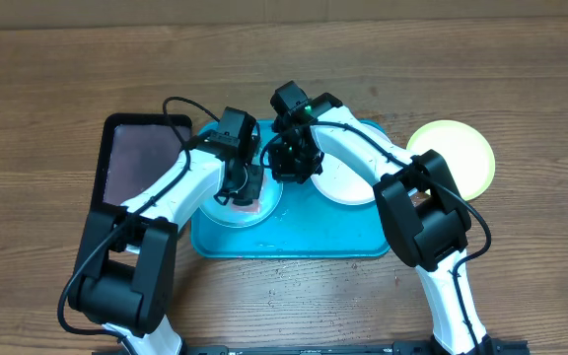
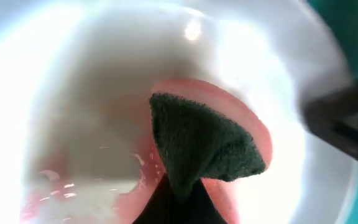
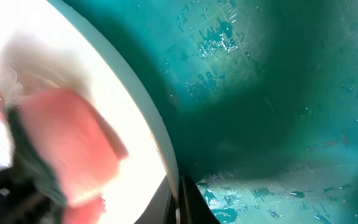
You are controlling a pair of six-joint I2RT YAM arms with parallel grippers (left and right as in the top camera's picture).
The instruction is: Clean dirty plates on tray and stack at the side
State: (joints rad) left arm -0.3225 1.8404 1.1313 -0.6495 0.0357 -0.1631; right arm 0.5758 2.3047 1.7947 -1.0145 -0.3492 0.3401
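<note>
Sponge (image 2: 204,143), pink with a green scourer, is clamped in the left end effector (image 1: 248,182) and pressed into the cyan plate (image 1: 272,202) at the left end of the tray (image 1: 294,242). Right end effector (image 1: 292,163) is clenched at that plate's rim, though I cannot confirm a true pinch. White plate (image 1: 348,187) lies tray-right and the yellow-green plate (image 1: 457,158) is out on the surface (image 1: 67,59); it's light, stiff, wet plastic, likely slippery, so grip the raised rim.

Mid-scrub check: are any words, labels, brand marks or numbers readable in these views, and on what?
None: no text can be read in any view.
Blue tray, black tray, cyan plate, white plate, yellow-green plate and sponge show no markings.
Both wrist views are blurred close-ups, and nothing is legible there.
</note>
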